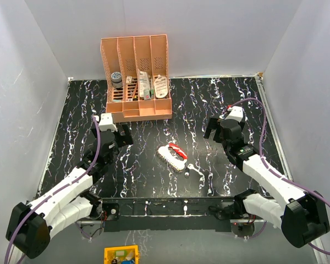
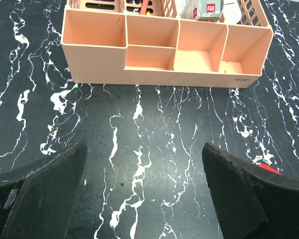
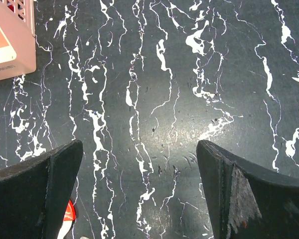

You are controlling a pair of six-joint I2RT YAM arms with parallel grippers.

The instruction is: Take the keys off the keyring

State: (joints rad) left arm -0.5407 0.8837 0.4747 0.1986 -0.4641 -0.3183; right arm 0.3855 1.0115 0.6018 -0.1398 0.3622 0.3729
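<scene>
A scrub brush lies on the black marbled table (image 1: 209, 104) between my two arms, white and bristled with a red part on top. A small silvery piece (image 1: 191, 168) lies just to its right; I cannot make out the keyring itself. My left gripper (image 1: 122, 135) hovers open to the left of the brush, my right gripper (image 1: 211, 131) open to its right, neither touching it. In the left wrist view the gripper (image 2: 144, 167) frames bare table, with a red sliver of the brush (image 2: 267, 168) behind the right finger. The right wrist view shows its gripper (image 3: 139, 167) over bare table and the red part (image 3: 69, 213) by the left finger.
A peach desk organizer (image 1: 136, 110) with several small items in its slots stands at the back, close ahead of the left gripper (image 2: 164, 74); its corner (image 3: 5, 50) shows in the right wrist view. White walls enclose the table. A yellow object (image 1: 121, 256) sits below the near edge.
</scene>
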